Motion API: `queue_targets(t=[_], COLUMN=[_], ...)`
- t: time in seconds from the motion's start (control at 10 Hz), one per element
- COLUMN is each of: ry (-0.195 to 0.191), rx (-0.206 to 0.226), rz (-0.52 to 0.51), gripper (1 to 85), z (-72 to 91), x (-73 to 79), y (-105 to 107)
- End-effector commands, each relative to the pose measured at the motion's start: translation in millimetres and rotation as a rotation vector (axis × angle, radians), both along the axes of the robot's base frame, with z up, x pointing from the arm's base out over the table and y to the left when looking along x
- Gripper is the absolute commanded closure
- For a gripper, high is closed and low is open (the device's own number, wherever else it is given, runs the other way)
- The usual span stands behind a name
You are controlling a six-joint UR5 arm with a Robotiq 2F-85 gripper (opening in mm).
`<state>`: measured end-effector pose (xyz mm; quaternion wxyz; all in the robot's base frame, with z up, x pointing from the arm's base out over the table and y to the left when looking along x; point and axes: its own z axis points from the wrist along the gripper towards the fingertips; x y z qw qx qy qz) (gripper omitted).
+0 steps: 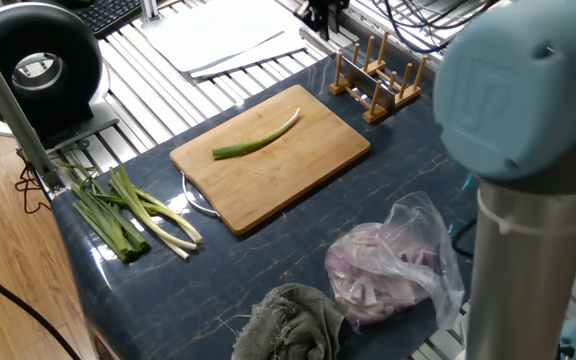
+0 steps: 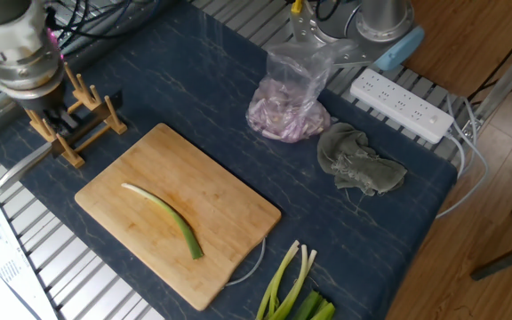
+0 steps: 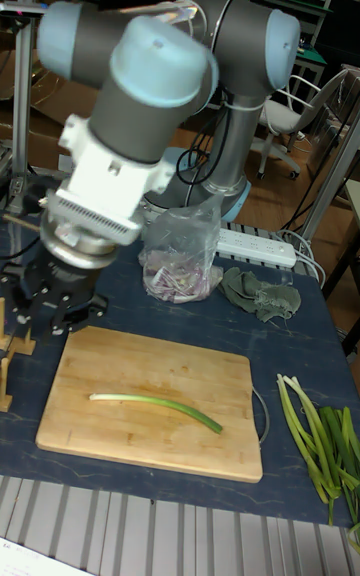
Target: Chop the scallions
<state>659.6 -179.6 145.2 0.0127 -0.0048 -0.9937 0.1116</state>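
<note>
Hovering over wooden rack at far left of table: gripper, fingers dark, blurred; can't tell whether open or closed. Knife handle pokes from rack base. Next right, cutting board with single scallion stalk lying across it, white end toward rack, green cut end toward board's near edge. Past board's right corner, scallion bunch on dark tabletop. Bag of onion slices and crumpled grey rag farther back.
</note>
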Motion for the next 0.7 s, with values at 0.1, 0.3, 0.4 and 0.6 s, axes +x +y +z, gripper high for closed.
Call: queue_targets(t=[0.1, 0.3, 0.4, 0.6], ry=[0.05, 0.062, 0.063, 0.058], rx=[0.031, 0.046, 0.049, 0.06], rz=[0.026, 0.002, 0.002, 0.006], gripper=[53.3, 53.3, 53.7, 54.7], z=[-30.1, -36.7, -36.8, -39.5], x=[-12.7, -21.3, -24.6, -27.9], y=[-27, -30, -30, -30])
